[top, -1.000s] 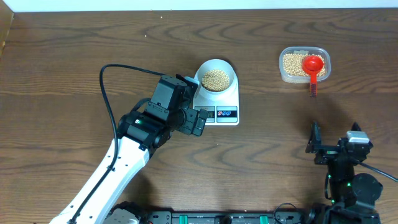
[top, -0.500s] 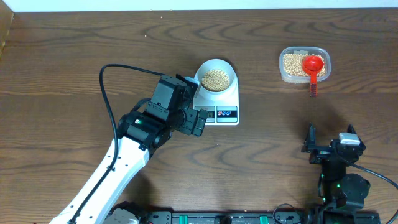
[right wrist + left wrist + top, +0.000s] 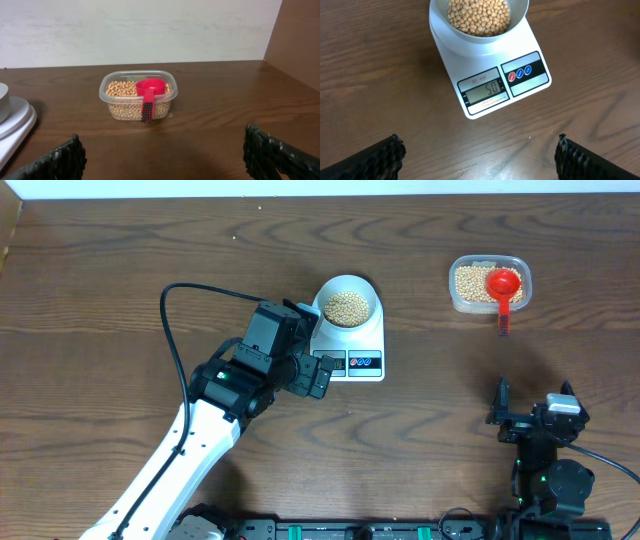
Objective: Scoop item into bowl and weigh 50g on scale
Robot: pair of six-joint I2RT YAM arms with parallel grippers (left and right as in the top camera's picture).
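Tan-yellow beans (image 3: 479, 17) fill the white bowl (image 3: 439, 22), which sits on the white scale (image 3: 447, 57) near the middle of the wooden tabletop (image 3: 120, 260); the display (image 3: 485, 90) reads 50. The left fingers (image 3: 380, 157) hang spread wide and empty just in front of the scale. The right fingers (image 3: 55, 162) are likewise spread and empty, well apart from the clear tub (image 3: 112, 107) of beans where a red scoop (image 3: 150, 90) rests.
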